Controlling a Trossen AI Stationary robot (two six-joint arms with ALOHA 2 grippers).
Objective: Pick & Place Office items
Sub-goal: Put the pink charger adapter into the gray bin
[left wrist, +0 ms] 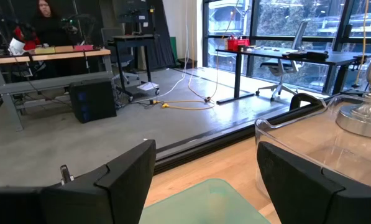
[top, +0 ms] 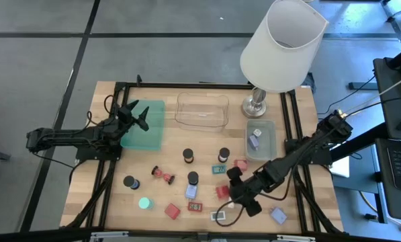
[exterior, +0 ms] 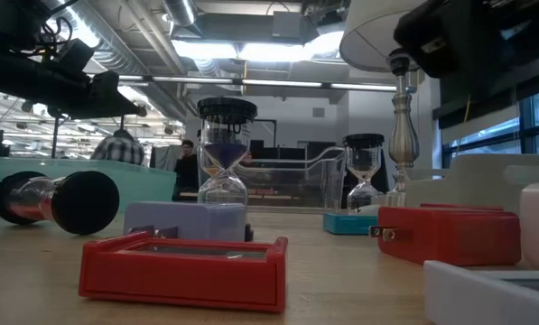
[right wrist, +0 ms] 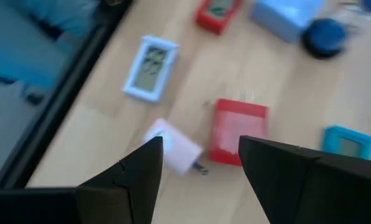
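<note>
The office items lie scattered on the near half of the wooden table: short black cylinders (top: 188,156), a red block (top: 221,191), a blue block (top: 191,191), a green disc (top: 144,202) and small flat labelled rectangles (top: 218,216). My right gripper (top: 235,189) hangs open above them, slanting down. In its wrist view the red block (right wrist: 238,130) and a white block (right wrist: 173,149) lie on the table below the gap between its fingers, untouched. My left gripper (top: 136,114) waits open and level over the green tray (top: 145,128).
A clear tray (top: 201,109) stands at the far middle, and a grey tray (top: 260,138) holding a small block stands right of centre. The white-shaded lamp (top: 281,47) rises at the far right. Black frame rails (top: 297,134) run along both sides of the table.
</note>
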